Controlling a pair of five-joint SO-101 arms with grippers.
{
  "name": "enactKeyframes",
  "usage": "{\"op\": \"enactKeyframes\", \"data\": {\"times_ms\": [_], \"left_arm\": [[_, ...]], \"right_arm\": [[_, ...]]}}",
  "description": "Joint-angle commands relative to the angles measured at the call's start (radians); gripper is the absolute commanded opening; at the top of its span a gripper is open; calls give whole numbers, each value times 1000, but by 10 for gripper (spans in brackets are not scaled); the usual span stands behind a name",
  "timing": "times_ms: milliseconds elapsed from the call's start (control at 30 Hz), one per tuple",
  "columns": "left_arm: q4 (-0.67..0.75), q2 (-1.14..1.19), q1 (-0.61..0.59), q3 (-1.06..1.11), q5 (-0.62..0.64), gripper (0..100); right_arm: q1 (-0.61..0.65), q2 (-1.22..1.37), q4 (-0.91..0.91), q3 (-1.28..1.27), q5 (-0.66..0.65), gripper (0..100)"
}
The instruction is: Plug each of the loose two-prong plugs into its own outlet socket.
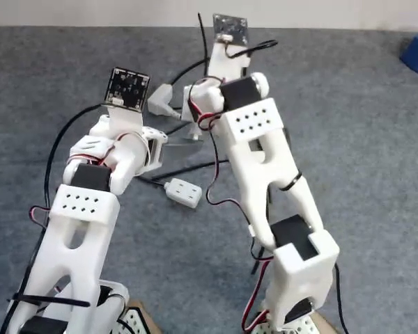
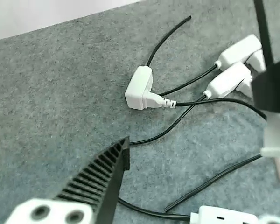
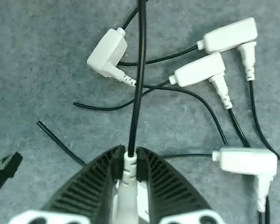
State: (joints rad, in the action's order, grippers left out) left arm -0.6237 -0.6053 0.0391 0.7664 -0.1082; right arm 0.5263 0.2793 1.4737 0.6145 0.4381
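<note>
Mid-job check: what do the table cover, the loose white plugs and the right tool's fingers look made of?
Table cover: grey felt or low carpet, judging by its fuzzy, mottled nap. White plugs: smooth moulded plastic, faint sheen, probably hard. Right tool fingers: matte black plastic with fine ribs, possibly printed or rubbery; unclear.

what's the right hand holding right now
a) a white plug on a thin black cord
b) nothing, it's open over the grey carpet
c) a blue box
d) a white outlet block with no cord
A: in the right wrist view the right hand has its black ribbed fingers shut on the neck of a white plug on a thin black cord.
</note>
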Motion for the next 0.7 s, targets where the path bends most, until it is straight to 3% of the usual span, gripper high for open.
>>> {"op": "enactKeyframes", "data": {"times_ms": [0,200,667], "left_arm": [[58,-22,12,-5,14,518],[92,-22,8,30,9,518],[124,-22,-61,53,-26,518]], "right_arm": [[15,-13,81,91,14,6],[81,-21,163,102,6,6],[79,-16,188,111,-64,6]]}}
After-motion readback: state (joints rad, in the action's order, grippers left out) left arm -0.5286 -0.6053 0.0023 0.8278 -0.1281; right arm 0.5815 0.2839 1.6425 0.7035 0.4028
